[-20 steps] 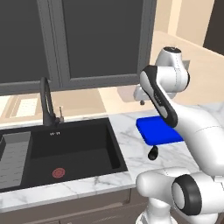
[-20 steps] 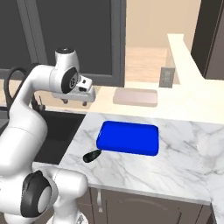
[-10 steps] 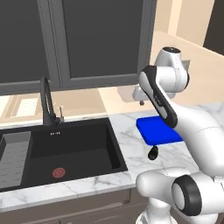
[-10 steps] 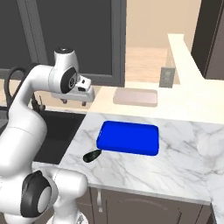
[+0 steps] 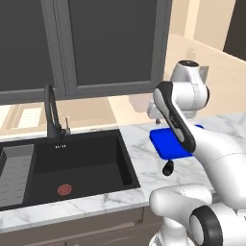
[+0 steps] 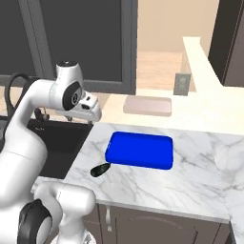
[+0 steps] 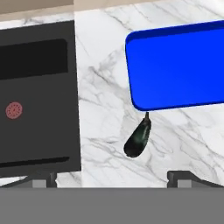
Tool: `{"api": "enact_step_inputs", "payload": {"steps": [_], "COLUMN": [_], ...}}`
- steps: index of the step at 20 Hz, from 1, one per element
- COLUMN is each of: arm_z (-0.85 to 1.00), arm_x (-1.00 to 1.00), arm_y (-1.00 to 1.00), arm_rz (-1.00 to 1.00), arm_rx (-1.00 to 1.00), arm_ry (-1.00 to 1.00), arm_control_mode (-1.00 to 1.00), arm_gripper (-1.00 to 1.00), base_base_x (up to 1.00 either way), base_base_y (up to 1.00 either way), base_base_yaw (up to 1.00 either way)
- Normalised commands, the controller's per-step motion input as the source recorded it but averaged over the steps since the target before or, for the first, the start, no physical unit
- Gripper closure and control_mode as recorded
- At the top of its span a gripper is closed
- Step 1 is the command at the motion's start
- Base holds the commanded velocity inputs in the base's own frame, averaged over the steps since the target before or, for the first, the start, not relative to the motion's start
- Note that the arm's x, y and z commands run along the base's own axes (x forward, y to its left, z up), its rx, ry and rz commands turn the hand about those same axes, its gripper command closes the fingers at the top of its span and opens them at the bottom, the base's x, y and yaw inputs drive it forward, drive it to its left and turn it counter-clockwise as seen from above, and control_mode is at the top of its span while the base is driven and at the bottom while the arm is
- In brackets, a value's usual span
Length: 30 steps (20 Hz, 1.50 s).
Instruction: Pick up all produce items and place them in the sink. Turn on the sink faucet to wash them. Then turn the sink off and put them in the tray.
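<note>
change: nothing's budged since a second ago except your arm
gripper [image 7: 112,177]: spread wide, holding nothing, above the counter [image 7: 103,87]
eggplant [image 7: 138,138]: on marble, stem tip at the tray [image 7: 179,65] edge, sink [image 7: 37,96] alongside

Matt black sink [image 5: 72,163], veined white marble counter [image 6: 157,186], glossy blue tray [image 7: 179,65]

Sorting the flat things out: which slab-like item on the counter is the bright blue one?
The tray, right of the sink with an eggplant at its corner; the beige slab behind it is pale.
</note>
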Motion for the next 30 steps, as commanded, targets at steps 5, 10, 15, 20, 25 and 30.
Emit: {"api": "enact_step_inputs", "payload": {"steps": [5, 10, 15, 20, 25, 30], "arm_z": [-0.43, -0.46, -0.47, -0.36, -0.34, -0.41], "arm_x": [-0.12, 0.00, 0.00, 0.00, 0.00, 0.00], "arm_y": [0.00, -0.11, -0.18, -0.17, -0.09, -0.07], "arm_rz": [-0.23, -0.24, -0.23, -0.17, -0.04, 0.00], "arm_rx": [0.00, 0.00, 0.05, 0.03, 0.01, 0.00], "arm_ry": [0.11, 0.23, 0.25, 0.11, 0.00, -0.10], "arm_control_mode": [-1.00, -1.00, -1.00, -1.00, -1.00, -1.00], "arm_gripper": [-1.00, -1.00, -1.00, -1.00, -1.00, -1.00], "base_base_x": [0.00, 0.00, 0.00, 0.00, 0.00, 0.00], "base_base_y": [0.00, 0.00, 0.00, 0.00, 0.00, 0.00], "base_base_yaw": [0.00, 0.00, 0.00, 0.00, 0.00, 0.00]}}
